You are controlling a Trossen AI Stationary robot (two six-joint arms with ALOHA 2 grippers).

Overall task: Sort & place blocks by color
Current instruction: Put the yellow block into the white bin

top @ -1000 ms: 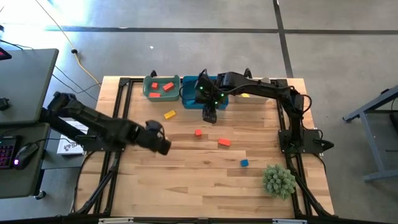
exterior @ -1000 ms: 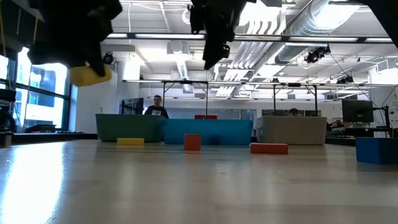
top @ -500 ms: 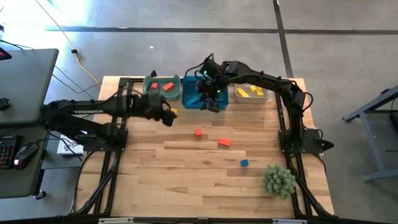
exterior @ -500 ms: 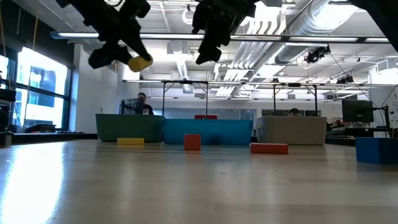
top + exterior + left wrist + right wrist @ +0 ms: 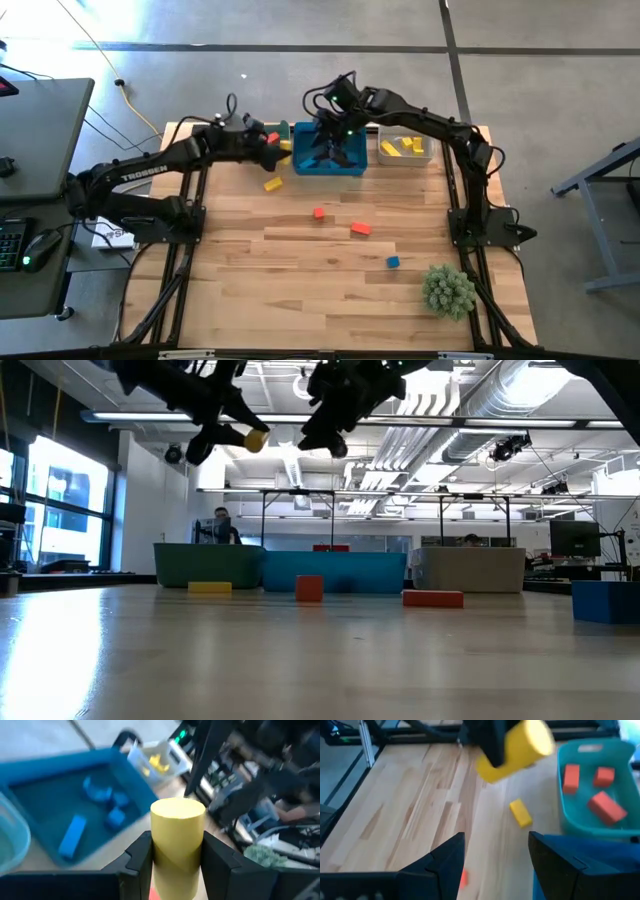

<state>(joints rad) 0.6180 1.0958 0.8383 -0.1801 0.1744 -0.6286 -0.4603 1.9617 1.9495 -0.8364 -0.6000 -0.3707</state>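
Note:
My left gripper (image 5: pixel 277 150) is shut on a yellow cylinder block (image 5: pixel 177 835), high above the table between the teal bin (image 5: pixel 247 147) and the blue bin (image 5: pixel 330 160). My right gripper (image 5: pixel 495 865) hangs open and empty over the blue bin's far part (image 5: pixel 330 128). On the wood lie a yellow bar (image 5: pixel 272 184), a red cube (image 5: pixel 318 212), a red bar (image 5: pixel 360 229) and a blue cube (image 5: pixel 392 262). Red blocks (image 5: pixel 592 790) lie in the teal bin, blue ones (image 5: pixel 75 835) in the blue bin, yellow ones (image 5: pixel 403 147) in the pale bin. My left gripper pinches the cylinder's round sides (image 5: pixel 175 865) between its two fingers (image 5: pixel 142 857). The fingers slant down from the table's left toward the bins and lie across the cylinder. Its flat end (image 5: pixel 177 812) sticks out beside the fingers. The block is lifted clear of table and bins.
The three bins stand in a row along the far edge. A spiky green plant ball (image 5: pixel 447 290) sits at the near right corner. The two grippers are close together above the bins. Bare wood lies in the table's near half.
My left gripper has swung from the table's left side toward the far edge and the bins, rising and turning, with the yellow cylinder still in its hold. My right gripper has gone toward the far edge over the blue bin and has turned; it stays open.

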